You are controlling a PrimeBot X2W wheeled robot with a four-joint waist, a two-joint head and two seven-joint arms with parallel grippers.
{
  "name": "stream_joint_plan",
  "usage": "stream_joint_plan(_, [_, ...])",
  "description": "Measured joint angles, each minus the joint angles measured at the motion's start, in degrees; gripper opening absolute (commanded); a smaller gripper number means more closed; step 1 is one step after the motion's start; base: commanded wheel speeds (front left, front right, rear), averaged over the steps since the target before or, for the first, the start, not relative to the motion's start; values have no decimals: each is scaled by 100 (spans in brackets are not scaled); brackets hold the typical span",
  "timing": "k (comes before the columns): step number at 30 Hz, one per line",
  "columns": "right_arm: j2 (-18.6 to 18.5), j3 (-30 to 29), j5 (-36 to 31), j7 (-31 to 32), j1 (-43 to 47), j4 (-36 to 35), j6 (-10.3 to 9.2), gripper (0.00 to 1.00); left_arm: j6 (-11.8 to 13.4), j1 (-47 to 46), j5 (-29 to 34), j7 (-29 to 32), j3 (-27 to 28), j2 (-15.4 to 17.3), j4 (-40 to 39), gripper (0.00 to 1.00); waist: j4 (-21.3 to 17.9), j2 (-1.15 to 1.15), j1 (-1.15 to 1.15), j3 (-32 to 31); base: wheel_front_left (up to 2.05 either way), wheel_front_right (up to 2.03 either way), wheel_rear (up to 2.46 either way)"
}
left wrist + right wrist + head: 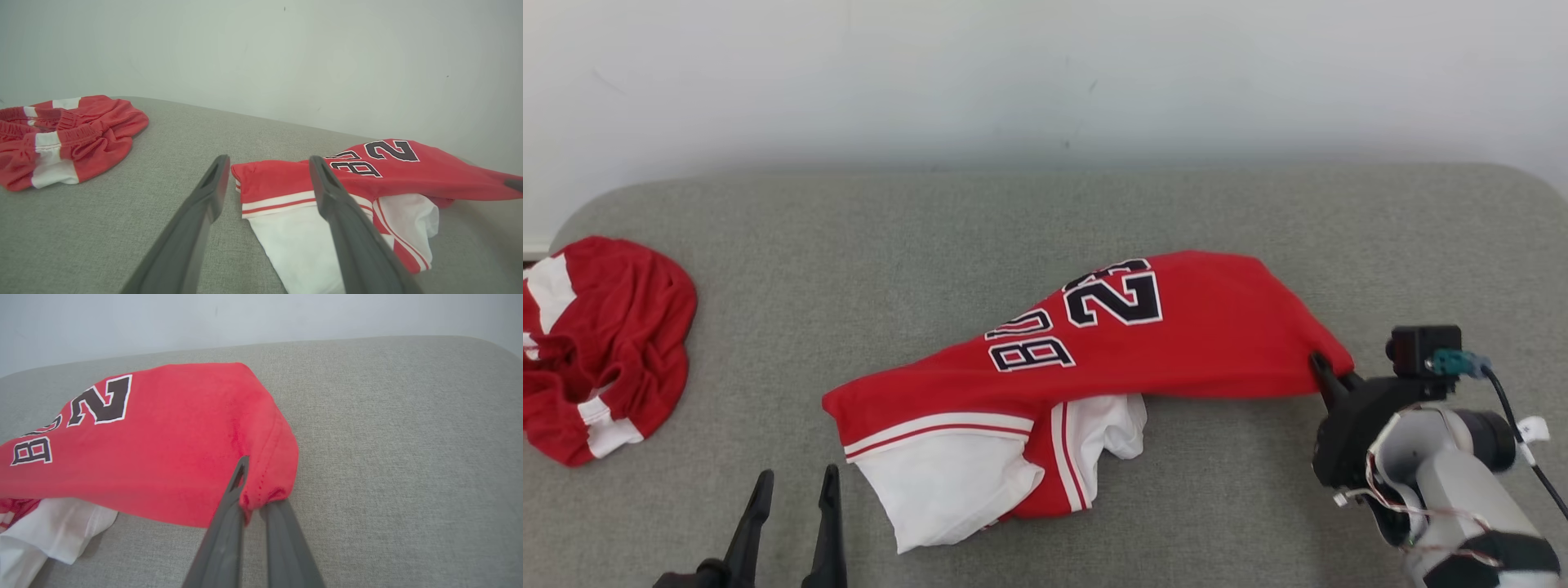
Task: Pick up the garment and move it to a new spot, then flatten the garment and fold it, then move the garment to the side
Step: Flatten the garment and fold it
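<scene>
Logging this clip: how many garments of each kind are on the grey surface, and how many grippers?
Jerseys: 1, the red jersey
Shorts: 1, the red-and-white shorts
Grippers: 2, the left gripper open, the right gripper shut on the jersey
Total: 4

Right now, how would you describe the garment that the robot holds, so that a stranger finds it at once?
On the grey cushion, look at the middle: a red jersey lies stretched, one corner pinched in the jaws of the right gripper. Unlike the crumpled red garment at the left edge, it bears black, white-edged lettering.
</scene>
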Motion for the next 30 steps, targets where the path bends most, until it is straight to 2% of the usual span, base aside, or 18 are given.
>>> stream_joint_plan(6, [-49, -504, 11, 879, 1171, -1549, 1, 0, 42, 214, -21, 0, 121, -5, -19, 100, -150, 0, -1, -209, 0, 0, 0])
stream_joint_plan(10, [4, -964, -269, 1940, 2097, -2818, 0, 0, 54, 289, -25, 0, 193, -7, -46, 100, -262, -1, -1, -295, 0, 0, 0])
stream_joint_plan(12, [143, -1156, -410, 2512, 2514, -3385, 0, 0, 58, 302, -27, 0, 219, -9, -60, 100, -307, -1, -2, -313, 0, 0, 0])
stream_joint_plan(16, [275, -1404, -822, 3171, 2804, -3940, 0, 0, 58, 291, -31, 0, 232, -9, -73, 100, -350, 0, -1, -270, 0, 0, 0])
stream_joint_plan(19, [354, -1480, -1091, 3203, 2608, -3777, 1, 0, 51, 242, -33, 0, 187, -9, -59, 100, -339, 0, -1, -211, 0, 0, 0])
stream_joint_plan(22, [417, -1606, -1397, 2954, 2154, -3331, 0, 0, 14, 169, -33, 0, 122, -11, -24, 100, -283, 0, -1, -165, 0, 0, 0])
stream_joint_plan(27, [500, -1861, -1919, 2318, 1331, -2261, 0, 0, -7, 116, -27, 0, 23, -13, 53, 100, -119, 0, 0, -107, 0, 0, 0])
stream_joint_plan(29, [528, -1929, -2146, 1991, 898, -1623, 1, 0, -35, 78, -18, 0, -9, -15, 82, 100, 14, -1, 0, -80, 0, 0, 0])
stream_joint_plan(30, [534, -1936, -2204, 1906, 791, -1430, 1, 12, -37, 76, -15, 0, -9, -14, 91, 100, 59, 0, 0, -71, 0, 0, 0])
